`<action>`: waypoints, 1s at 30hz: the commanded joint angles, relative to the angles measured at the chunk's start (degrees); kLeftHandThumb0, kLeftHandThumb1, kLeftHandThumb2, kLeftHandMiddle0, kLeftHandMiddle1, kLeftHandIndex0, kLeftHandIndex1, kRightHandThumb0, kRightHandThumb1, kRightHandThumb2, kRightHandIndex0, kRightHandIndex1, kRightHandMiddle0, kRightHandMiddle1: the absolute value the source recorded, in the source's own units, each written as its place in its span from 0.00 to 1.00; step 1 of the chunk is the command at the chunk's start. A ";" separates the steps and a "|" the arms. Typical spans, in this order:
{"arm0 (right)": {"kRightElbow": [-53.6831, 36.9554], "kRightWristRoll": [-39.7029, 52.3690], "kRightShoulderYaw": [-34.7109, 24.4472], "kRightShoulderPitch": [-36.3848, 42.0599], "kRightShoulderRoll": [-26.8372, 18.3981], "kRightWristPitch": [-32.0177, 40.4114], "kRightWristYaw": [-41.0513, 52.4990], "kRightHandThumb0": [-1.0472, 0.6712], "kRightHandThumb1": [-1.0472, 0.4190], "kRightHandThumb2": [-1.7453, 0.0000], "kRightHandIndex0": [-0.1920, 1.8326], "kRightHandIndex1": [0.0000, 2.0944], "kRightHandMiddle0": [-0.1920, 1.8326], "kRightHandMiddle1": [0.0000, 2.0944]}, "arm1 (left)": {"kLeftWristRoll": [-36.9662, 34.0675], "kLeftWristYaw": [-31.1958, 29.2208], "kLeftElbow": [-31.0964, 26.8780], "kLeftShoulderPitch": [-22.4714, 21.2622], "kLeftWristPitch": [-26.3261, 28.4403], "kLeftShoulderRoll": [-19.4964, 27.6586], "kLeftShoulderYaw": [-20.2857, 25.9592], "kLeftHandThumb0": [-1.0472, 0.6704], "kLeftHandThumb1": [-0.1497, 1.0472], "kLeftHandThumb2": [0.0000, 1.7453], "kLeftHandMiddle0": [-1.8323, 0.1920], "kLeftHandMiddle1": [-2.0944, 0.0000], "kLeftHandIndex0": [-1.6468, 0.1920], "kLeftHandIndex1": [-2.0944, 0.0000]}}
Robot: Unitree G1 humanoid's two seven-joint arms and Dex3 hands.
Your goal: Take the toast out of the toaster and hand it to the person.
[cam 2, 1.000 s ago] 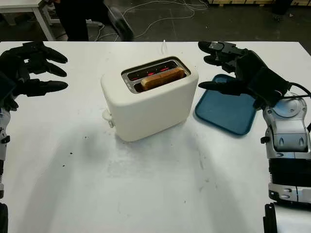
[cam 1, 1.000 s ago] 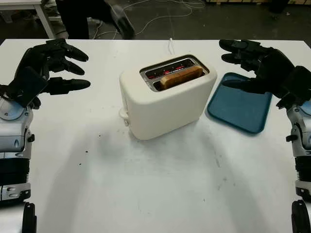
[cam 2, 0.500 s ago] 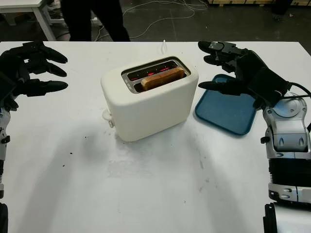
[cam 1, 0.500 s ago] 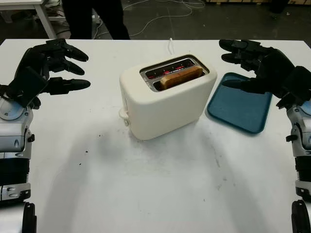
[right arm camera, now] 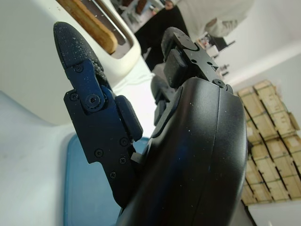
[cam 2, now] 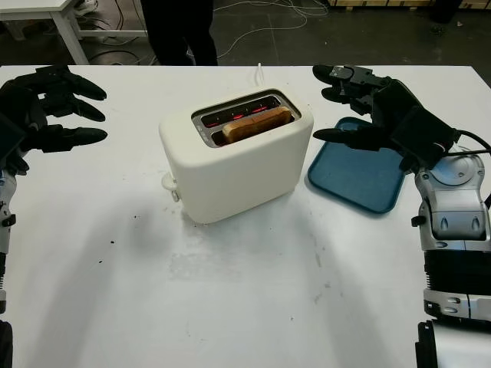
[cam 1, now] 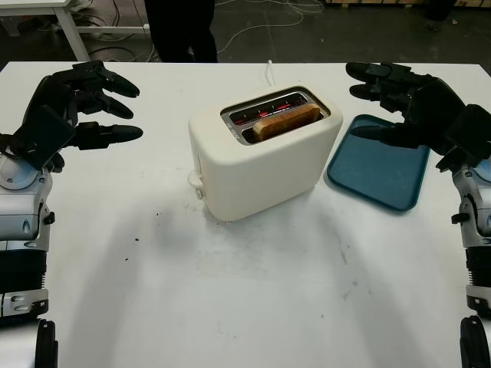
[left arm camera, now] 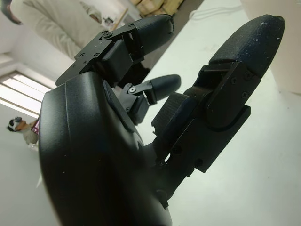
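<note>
You're at the start: the toast (cam 1: 285,121) sits upright in the near slot of the cream toaster (cam 1: 261,157) mid-table, untouched, while the right hand (cam 1: 406,107) hovers open over the blue tray (cam 1: 383,172) just right of the toaster and the left hand (cam 1: 73,107) hangs open, holding nothing, well off to the left. Next you likely bring the right hand over the slot and pinch the toast's exposed top edge; the far slot glows red, so stay clear. A person (cam 1: 180,27) stands beyond the far table edge; nothing blocks the reach.
</note>
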 commanded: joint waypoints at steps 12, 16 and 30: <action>-0.40 0.35 -0.05 -0.15 0.33 -0.29 -0.26 0.19 0.20 1.00 0.15 0.28 0.31 0.00 | 0.08 0.45 -0.76 0.00 0.73 -0.07 -0.05 0.00 0.59 0.00 0.58 0.50 0.55 0.54; -0.83 0.24 -0.02 -0.11 0.31 0.32 -0.51 0.20 0.21 1.00 0.15 0.28 0.31 0.00 | -0.02 0.35 -0.59 -0.13 0.49 -0.09 -0.01 0.00 0.60 0.00 0.58 0.50 0.55 0.54; -0.42 0.21 0.16 -0.48 0.31 0.16 -0.31 0.19 0.21 1.00 0.15 0.28 0.31 0.00 | -0.20 0.27 -0.31 -0.27 -0.22 -0.15 0.10 0.00 0.60 0.00 0.58 0.50 0.55 0.54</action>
